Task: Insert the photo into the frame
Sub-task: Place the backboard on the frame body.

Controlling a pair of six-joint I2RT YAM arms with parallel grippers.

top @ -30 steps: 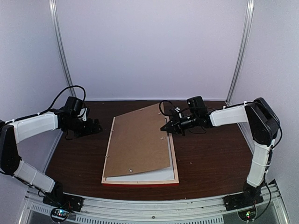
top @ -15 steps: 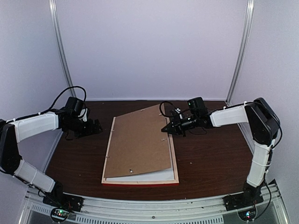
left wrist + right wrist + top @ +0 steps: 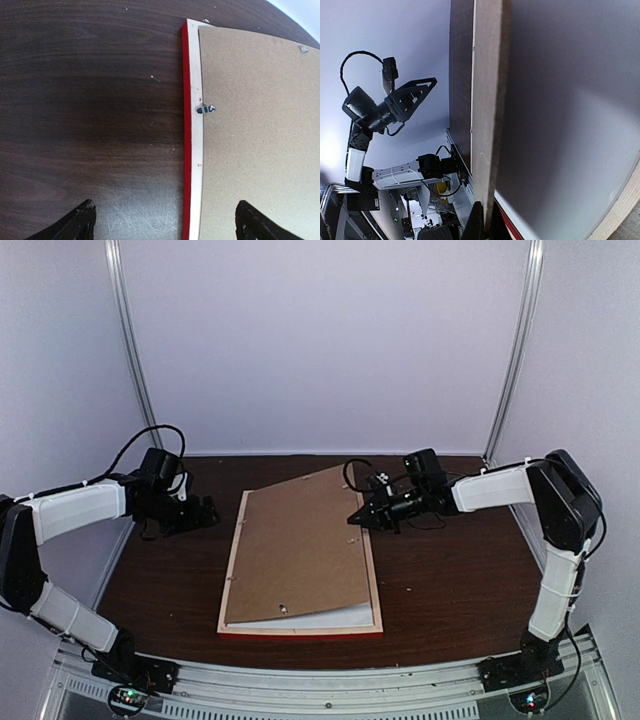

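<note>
Bench (image 3: 440, 580) carries the frame (image 3: 300, 629) face down at its middle. You see the backing board (image 3: 300, 550) lying askew over it, right edge raised. Your right pincer (image 3: 362, 517) is clamped on that edge. Your left pincer (image 3: 206, 509) gapes wide near the frame's left rail.

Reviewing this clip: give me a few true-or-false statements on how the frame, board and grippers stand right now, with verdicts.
1. The frame lies with its pale wood back up. True.
2. The left gripper is clamped on the frame's left rail. False: it is open and holds nothing.
3. The right gripper is shut on the right edge of the backing board. True.
4. The backing board sits flat and square inside the frame. False: it lies skewed, with its right side lifted.
5. A white sheet shows beneath the board's near edge. True.
</note>
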